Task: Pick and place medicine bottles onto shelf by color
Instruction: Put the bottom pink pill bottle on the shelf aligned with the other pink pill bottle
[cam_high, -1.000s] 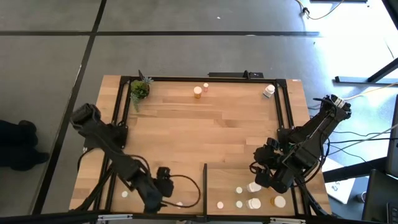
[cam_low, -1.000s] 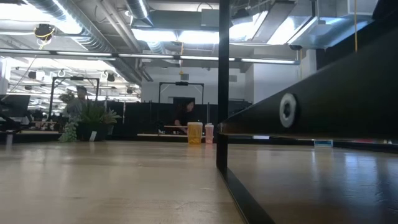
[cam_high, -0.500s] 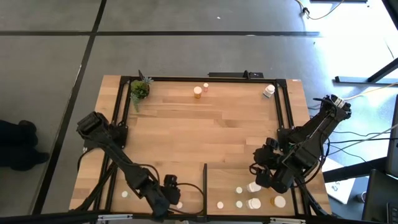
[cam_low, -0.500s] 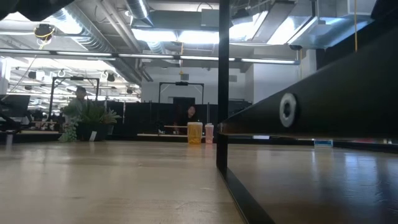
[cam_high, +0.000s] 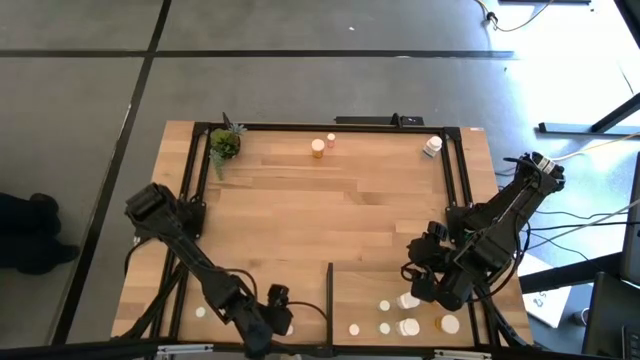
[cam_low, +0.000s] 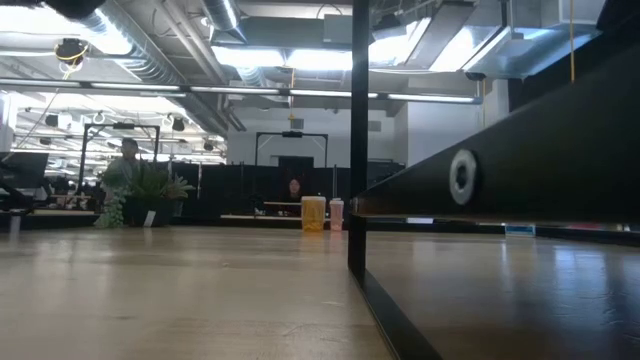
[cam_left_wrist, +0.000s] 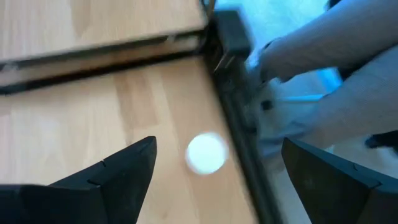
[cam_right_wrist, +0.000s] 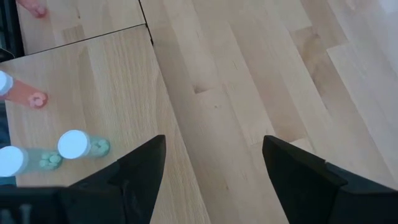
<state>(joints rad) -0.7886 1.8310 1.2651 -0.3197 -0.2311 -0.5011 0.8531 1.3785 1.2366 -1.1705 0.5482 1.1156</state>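
Left gripper (cam_left_wrist: 214, 171), fingers spread wide, has slid along the table's near edge toward the shelf (cam_high: 350, 300) and now hovers over a white-capped bottle (cam_left_wrist: 206, 152) just left of it (a grasp looks imminent). Right gripper (cam_right_wrist: 214, 165), only part open, waits unmoved above the shelf's bottles (cam_high: 408, 326).

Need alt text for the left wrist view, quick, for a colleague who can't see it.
The left gripper is open, its two dark fingers either side of a white bottle cap on the wooden table, beside the black frame edge. The picture is blurred.
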